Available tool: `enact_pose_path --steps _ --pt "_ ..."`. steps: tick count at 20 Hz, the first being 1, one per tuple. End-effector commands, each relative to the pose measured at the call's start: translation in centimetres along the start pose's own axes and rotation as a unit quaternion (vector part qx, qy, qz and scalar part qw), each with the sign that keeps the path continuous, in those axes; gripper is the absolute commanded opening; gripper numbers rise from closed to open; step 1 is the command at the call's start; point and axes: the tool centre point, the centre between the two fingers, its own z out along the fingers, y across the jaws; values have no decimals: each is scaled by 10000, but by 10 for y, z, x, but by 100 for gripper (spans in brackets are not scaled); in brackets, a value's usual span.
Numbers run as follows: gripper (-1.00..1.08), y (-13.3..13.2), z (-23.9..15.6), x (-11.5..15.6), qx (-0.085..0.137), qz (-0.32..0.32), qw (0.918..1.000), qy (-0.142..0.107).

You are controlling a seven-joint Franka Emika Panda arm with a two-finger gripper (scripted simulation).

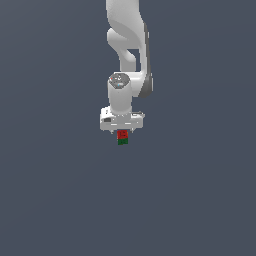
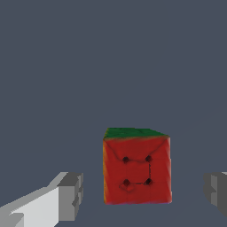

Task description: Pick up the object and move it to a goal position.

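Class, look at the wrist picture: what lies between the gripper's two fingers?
In the wrist view, only the block lies between the fingers, with gaps either side.

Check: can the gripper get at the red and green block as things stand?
Probably yes. The gripper is open, with a finger on either side of the block, gaps on both sides and nothing between.

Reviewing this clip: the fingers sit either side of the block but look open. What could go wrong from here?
1. In the wrist view the block sits nearer one of the fingers than the other; closing could shove or twist it rather than clamp it squarely.
2. The gripper is much wider than the block, so a shallow grip could let it slip on lifting.
3. No goal marker shows in either view, so placement cannot be checked.
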Motion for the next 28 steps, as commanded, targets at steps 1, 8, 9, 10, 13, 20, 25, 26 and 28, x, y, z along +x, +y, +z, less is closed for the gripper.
enact_pose_path --steps 1,8,9,10,13,20,25,26,28 --pt "100 0 0 0 0 0 10000 0" --pt "100 0 15 -1 0 0 10000 0" --pt "100 0 19 -1 0 -3 10000 2" --pt "100 0 24 -1 0 -3 10000 2" --pt "100 0 38 -2 0 -3 10000 2" --pt "100 0 51 -2 1 -6 10000 4" --pt "-100 0 51 -2 1 -6 10000 4" --pt "-100 0 51 -2 1 -6 10000 4" --pt "-100 0 51 -2 1 -6 10000 4"
